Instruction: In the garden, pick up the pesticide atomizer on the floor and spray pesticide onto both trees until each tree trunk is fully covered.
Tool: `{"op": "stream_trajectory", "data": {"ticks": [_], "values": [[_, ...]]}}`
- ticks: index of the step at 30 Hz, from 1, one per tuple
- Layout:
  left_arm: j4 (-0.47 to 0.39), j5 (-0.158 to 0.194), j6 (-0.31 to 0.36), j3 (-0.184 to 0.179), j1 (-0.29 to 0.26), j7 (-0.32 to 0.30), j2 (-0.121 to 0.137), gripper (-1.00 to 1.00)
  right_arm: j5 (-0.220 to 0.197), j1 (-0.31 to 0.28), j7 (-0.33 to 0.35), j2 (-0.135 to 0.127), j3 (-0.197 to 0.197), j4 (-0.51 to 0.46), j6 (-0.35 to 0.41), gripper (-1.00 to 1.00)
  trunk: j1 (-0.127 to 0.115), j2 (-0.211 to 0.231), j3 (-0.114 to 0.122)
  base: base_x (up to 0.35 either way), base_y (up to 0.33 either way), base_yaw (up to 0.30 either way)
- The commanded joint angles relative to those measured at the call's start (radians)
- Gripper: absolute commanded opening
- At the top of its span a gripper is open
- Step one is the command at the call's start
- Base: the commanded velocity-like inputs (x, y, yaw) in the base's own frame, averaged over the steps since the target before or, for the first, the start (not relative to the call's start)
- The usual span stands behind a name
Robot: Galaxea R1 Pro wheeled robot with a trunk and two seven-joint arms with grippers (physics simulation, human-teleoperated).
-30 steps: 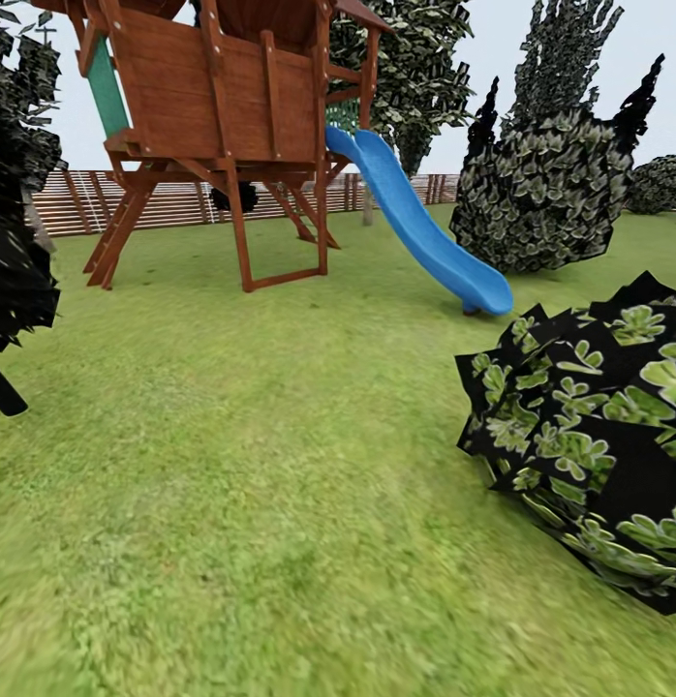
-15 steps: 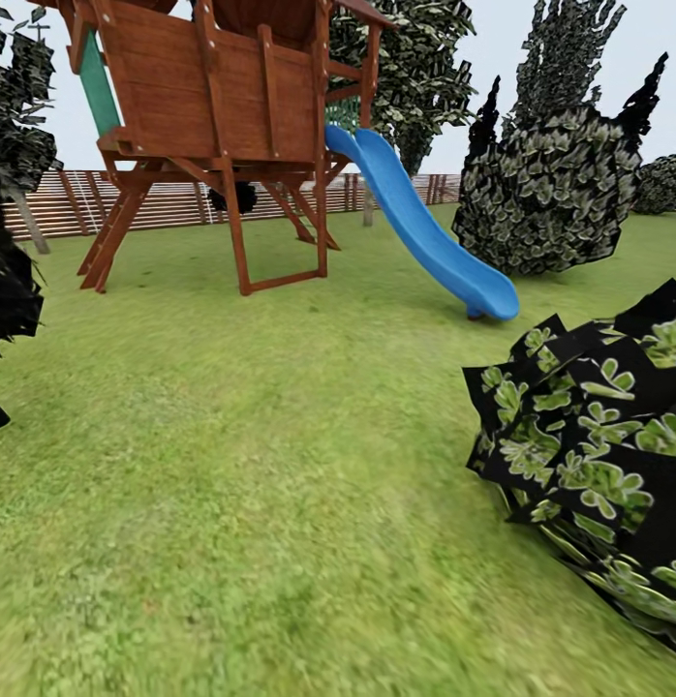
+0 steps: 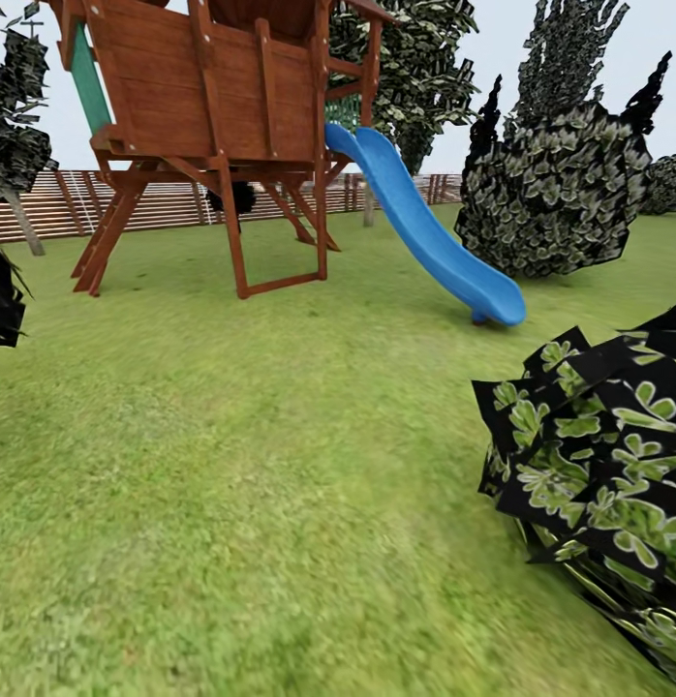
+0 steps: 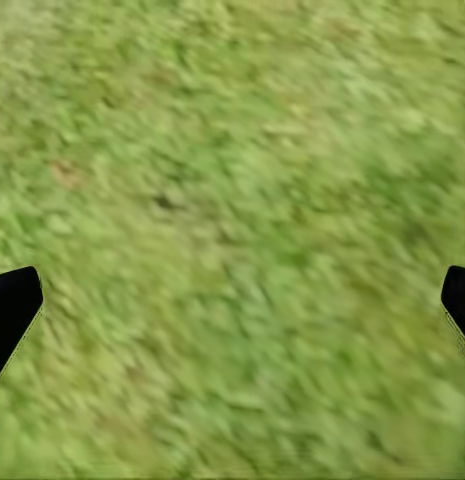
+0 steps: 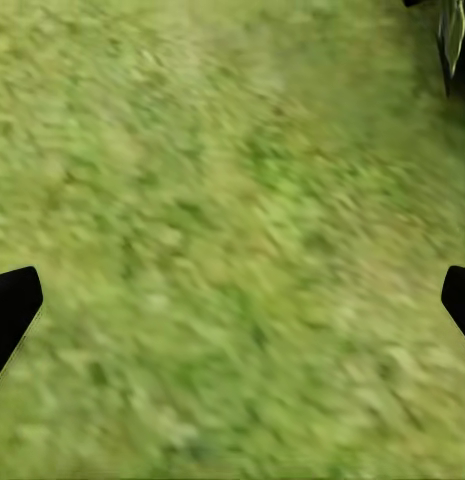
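Note:
The garden's lawn (image 3: 261, 465) spreads ahead of me, and the pesticide atomizer is out of view. A tall tree with dark foliage (image 3: 415, 68) stands far off behind the playset, its grey trunk foot (image 3: 367, 208) by the fence. My left gripper (image 4: 232, 300) hangs open over bare grass, with black fingertips (image 4: 12, 305) at the picture's edges. My right gripper (image 5: 232, 300) is open over grass too, fingertips (image 5: 12, 300) wide apart and nothing between them.
A wooden playset (image 3: 212, 106) with a blue slide (image 3: 425, 237) stands ahead. A leafy bush (image 3: 599, 484) is close at the right, and a bigger dark bush (image 3: 551, 194) lies beyond the slide. A slatted fence (image 3: 173, 198) closes the back. Dark foliage (image 3: 1, 305) pokes in at the left.
The whole head view has shifted with the camera: the near bush slid right and down, the left foliage mostly left the picture, the playset looms slightly larger.

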Motion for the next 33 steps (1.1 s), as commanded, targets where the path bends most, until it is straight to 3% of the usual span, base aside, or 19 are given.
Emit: {"op": "stream_trajectory", "data": {"ticks": [1, 33], "values": [[0.000, 0.000, 0.000, 0.000, 0.000, 0.000, 0.000, 1.00, 0.000, 0.000, 0.000, 0.000, 0.000, 0.000, 0.000, 1.00, 0.000, 0.000, 0.000, 0.339, 0.045, 0.000], [0.000, 0.000, 0.000, 0.000, 0.000, 0.000, 0.000, 1.00, 0.000, 0.000, 0.000, 0.000, 0.000, 0.000, 0.000, 1.00, 0.000, 0.000, 0.000, 0.339, 0.097, 0.000]]}}
